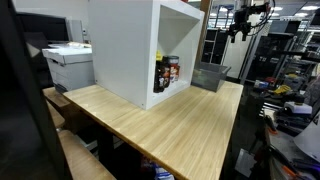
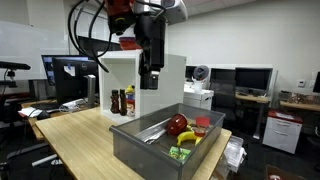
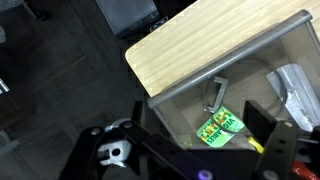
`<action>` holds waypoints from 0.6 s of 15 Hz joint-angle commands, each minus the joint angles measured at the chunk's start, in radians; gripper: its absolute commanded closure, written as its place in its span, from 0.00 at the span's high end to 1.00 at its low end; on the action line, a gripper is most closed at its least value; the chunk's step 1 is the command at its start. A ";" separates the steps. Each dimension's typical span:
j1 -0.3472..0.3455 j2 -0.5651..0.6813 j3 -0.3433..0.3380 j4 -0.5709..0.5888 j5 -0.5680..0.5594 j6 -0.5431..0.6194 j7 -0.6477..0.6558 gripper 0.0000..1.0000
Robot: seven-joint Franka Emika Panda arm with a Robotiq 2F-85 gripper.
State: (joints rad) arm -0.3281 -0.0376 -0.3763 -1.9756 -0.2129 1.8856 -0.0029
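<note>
Overhead, the pincer (image 2: 152, 85) hangs, jaws spread, above the grey bin (image 2: 140, 150).

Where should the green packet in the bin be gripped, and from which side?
Probably straight from above, the open gripper pinching across the packet's short width: it lies flat on the bin floor, and the walls block any sideways approach.

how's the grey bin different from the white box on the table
The grey bin is low, plastic and open upward; the white box is tall and opens sideways. The bin holds a green packet; the box holds bottles. Both sit on the wooden table.
</note>
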 commanded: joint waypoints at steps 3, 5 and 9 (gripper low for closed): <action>-0.005 0.093 0.015 0.086 -0.022 0.024 -0.015 1.00; -0.005 0.118 0.018 0.112 -0.017 0.029 -0.020 1.00; -0.006 0.167 0.027 0.166 0.001 0.041 -0.035 1.00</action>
State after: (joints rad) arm -0.3252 0.0874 -0.3593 -1.8572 -0.2149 1.9164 -0.0031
